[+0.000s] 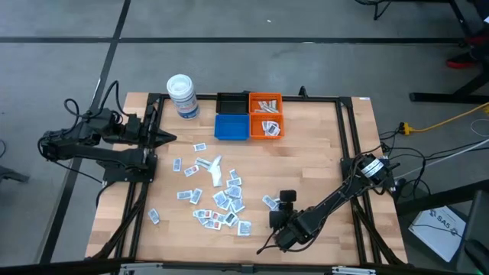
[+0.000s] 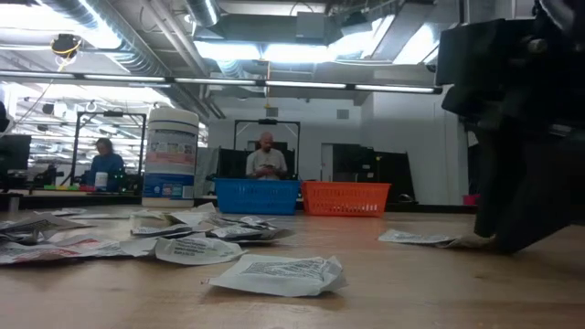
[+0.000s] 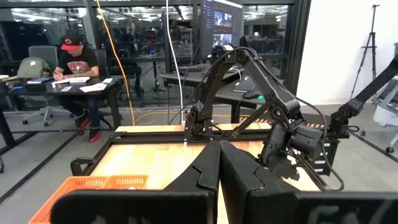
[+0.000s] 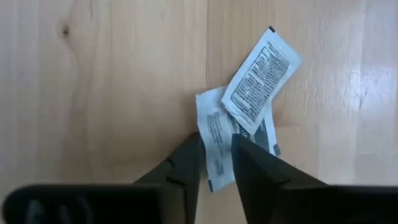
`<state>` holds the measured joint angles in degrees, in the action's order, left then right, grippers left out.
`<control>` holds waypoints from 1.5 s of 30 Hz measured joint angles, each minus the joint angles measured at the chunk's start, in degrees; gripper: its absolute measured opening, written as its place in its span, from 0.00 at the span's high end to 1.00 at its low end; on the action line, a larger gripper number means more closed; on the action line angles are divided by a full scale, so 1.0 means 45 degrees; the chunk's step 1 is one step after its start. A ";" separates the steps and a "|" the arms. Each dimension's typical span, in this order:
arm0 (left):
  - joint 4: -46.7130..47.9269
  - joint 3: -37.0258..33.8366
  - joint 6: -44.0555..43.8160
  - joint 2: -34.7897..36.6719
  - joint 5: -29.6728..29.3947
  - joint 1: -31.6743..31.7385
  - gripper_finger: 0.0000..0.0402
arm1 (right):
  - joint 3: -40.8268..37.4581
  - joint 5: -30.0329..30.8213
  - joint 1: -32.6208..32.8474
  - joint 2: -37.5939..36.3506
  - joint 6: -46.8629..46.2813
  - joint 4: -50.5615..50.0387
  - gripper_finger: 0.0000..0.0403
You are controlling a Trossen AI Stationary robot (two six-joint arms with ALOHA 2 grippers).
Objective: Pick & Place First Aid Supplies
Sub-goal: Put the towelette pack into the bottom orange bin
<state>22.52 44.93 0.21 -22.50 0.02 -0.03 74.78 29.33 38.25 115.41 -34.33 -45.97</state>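
The job looks barely begun: a handful of sachets lie in the orange bin (image 1: pixel 265 114), while the bulk of the first aid supplies (image 1: pixel 216 191) is spread loose over the wooden table (image 1: pixel 321 160), well off to the side of the working jaws. The blue bin (image 1: pixel 231 127) shows nothing inside from above, and the black bin (image 1: pixel 231 103) behind it looks empty too, though its dark floor hides detail. A white tub (image 1: pixel 182 95) with its lid on stands beside the bins and is no part of the sorting.

The right gripper (image 4: pixel 215 163) is down at the table over 2 overlapping sachets (image 4: pixel 239 121) set apart from the main heap. Its jaws are narrowed around the edge of the lower packet, which sits in the slim gap between them; whether they already pinch it I cannot tell. The upper packet lies just beyond the tips, partly over the lower one.

The left gripper (image 3: pixel 219 163) waits at the far side, raised above the table, its jaws pressed together and holding nothing
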 joint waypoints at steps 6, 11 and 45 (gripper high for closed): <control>0.0000 0.0000 0.0009 -0.0001 -0.0002 0.0000 0.99 | 0.0000 -0.0273 -0.0062 0.0021 0.0020 0.0046 0.92; 0.0000 0.0000 0.0008 -0.0001 0.0001 0.0004 0.99 | 0.0010 -0.0724 -0.0200 -0.0019 -0.0007 0.0043 0.98; 0.0000 0.0000 0.0005 0.0000 0.0002 0.0004 0.99 | -0.0034 -0.9698 -0.3500 -0.2767 0.1780 0.2467 1.00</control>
<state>22.52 44.93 0.23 -22.50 0.03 -0.02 74.63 -14.32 22.50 102.96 -26.31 -34.87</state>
